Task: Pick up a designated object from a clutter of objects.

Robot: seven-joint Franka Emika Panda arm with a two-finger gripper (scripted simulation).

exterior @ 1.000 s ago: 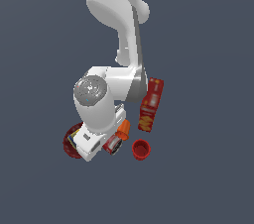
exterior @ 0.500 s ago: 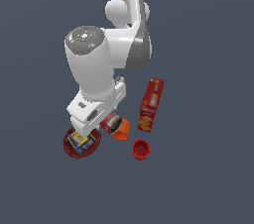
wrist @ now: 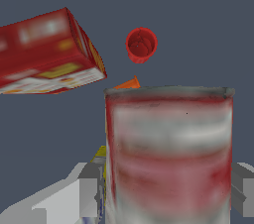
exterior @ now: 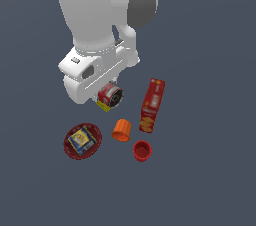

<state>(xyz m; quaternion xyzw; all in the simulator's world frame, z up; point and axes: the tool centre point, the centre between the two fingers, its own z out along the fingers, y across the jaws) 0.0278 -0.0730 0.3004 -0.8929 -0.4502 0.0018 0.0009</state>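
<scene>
Plainly, each view tells one part.

Exterior view, can: the small cylindrical can with a red and white label and dark round metal ends [exterior: 111,95] hangs just under the white arm's wrist housing, well above the floor, one dark end turned toward the camera – its long axis lies roughly level, not upright.

Exterior view, gripper: the gripper [exterior: 107,97] is mostly hidden behind the housing and the can; its fingers cannot be made out here.

Exterior view, clutter: below lie the tall red box [exterior: 152,105], the orange cup [exterior: 121,129], the plain red cup [exterior: 142,150] and the dark red bowl [exterior: 70,145] holding a blue-and-yellow box [exterior: 82,139]. A yellow corner peeks beside the can; what it belongs to is unclear.

Wrist view, grip: the can [wrist: 168,153] fills the frame between two grey fingers [wrist: 74,198], one on each flank – they pinch it across its round side, its axis crossing the line between them.

Wrist view, beyond: the red box [wrist: 47,59], the red cup [wrist: 141,44] and an orange tip [wrist: 130,84] sit well apart from the can.

Hidden: the can's lower end is cut off and its label blurred.

Judgement: the lift seems nearly done.
</scene>
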